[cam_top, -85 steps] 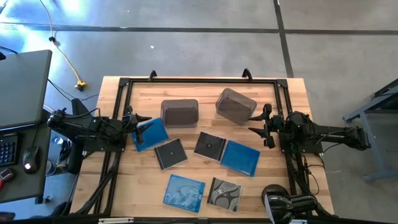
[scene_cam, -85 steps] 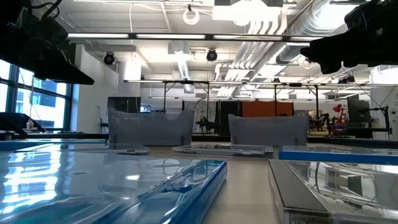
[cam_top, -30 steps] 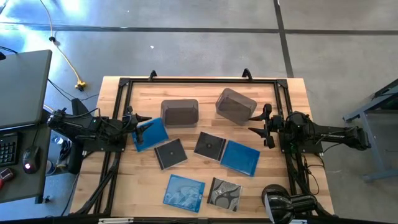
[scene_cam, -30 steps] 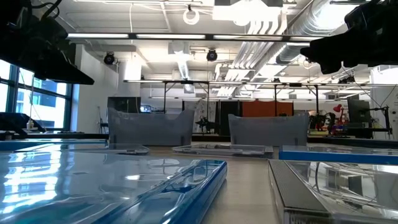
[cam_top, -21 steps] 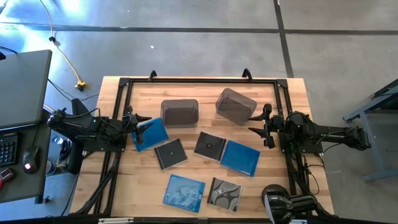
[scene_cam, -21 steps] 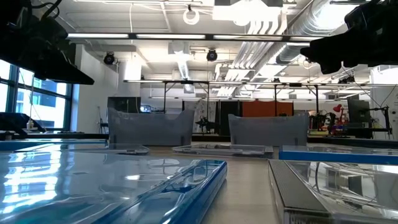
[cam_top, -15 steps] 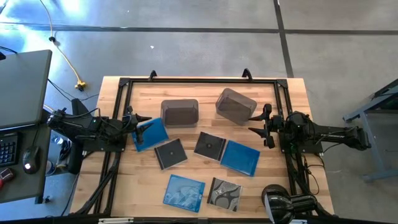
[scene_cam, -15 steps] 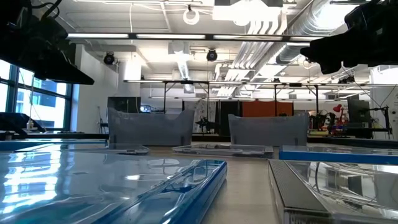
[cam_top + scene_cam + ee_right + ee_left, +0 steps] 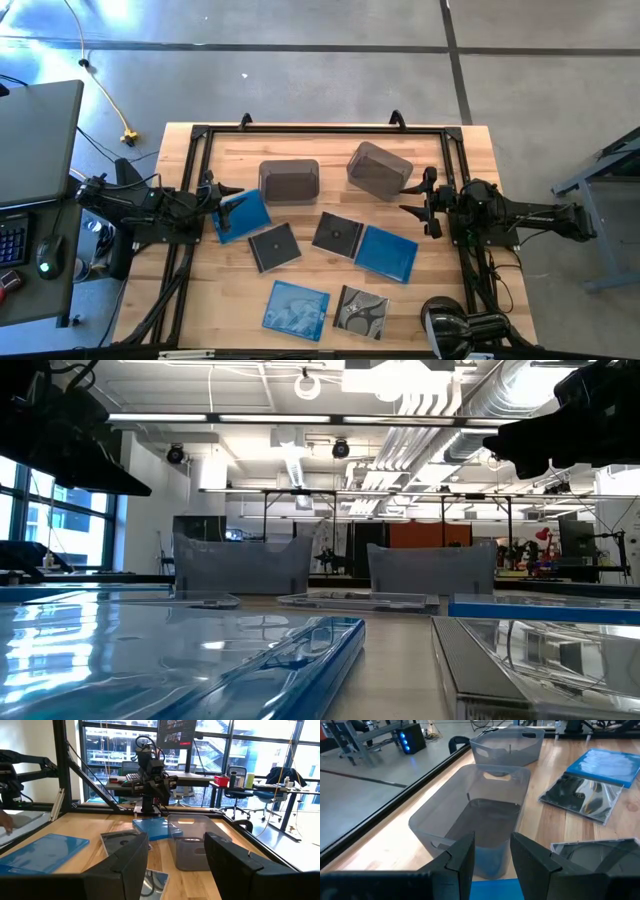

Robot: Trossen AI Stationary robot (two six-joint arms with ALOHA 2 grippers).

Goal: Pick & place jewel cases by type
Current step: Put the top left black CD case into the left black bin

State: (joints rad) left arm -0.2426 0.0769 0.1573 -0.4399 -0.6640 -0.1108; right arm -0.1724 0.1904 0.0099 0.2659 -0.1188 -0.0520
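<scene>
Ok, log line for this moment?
left gripper: open, over blue case | right gripper: open, empty, beside right bin | cases in bins: none

Three cases are blue (image 9: 241,215), one cloud-patterned (image 9: 296,308). Three are black (image 9: 274,246), one silvery-patterned (image 9: 362,311). Both bins (image 9: 290,182) are translucent grey.

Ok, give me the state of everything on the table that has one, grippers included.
Left gripper: open, empty, at the plain blue case's edge.
Right gripper: open, empty, beside the right bin.
Left bin: upright, empty.
Right bin: upright, skewed, empty.
Plain blue case: flat, closed.
Left black case: flat, closed.
Right black case: flat, closed.
Second blue case: flat, closed.
Cloud-patterned case: flat, closed.
Silvery case: flat, closed.
</scene>
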